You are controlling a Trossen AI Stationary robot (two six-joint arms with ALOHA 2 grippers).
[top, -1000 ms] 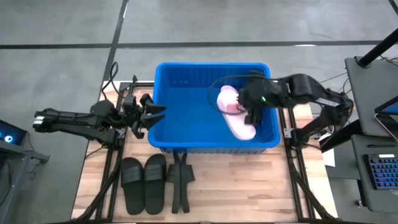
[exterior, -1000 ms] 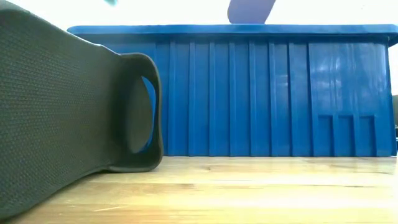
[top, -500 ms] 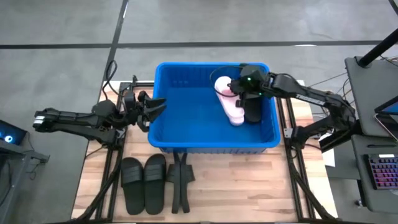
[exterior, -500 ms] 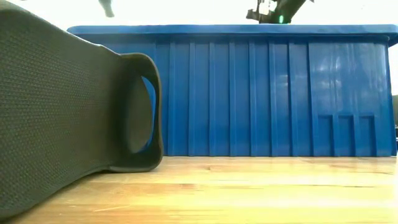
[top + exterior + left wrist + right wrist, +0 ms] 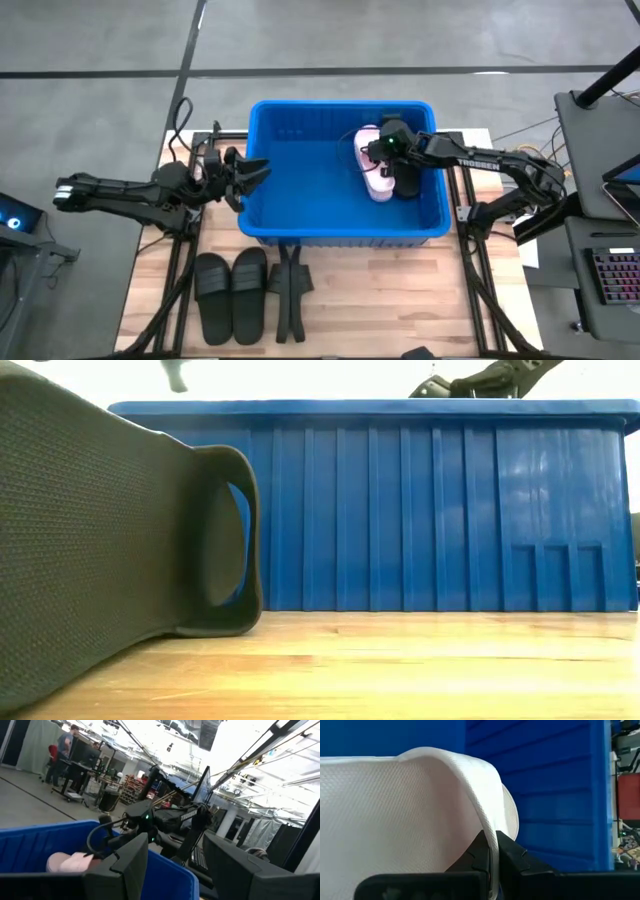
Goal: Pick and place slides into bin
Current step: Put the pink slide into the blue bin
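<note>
- So in the last second the right gripper [image 5: 377, 153] swung the pale pink slide [image 5: 376, 176] from the middle-right of the bin [image 5: 300, 120] up toward the 1 o'clock corner, and it now sits lower inside the crate.
- It's clamped on that pink slide: the wrist view shows the fingertips [image 5: 485, 851] pinched tight on the edge of the strap [image 5: 470, 785], with blue wall right behind.
- My read is it's basically at the drop spot, so letting go is what's left for this one. Looks like a second pink one lies under it, but I can't say for sure.
- The left gripper [image 5: 243, 177] has barely budged, parked at the bin's 9 o'clock wall with fingers spread apart and nothing in them.
- The black slides [image 5: 232, 293] are sitting on the table [image 5: 400, 300] at 7 o'clock of the bin, untouched, plus two lying on their sides just beside them. Plenty left to move.
</note>
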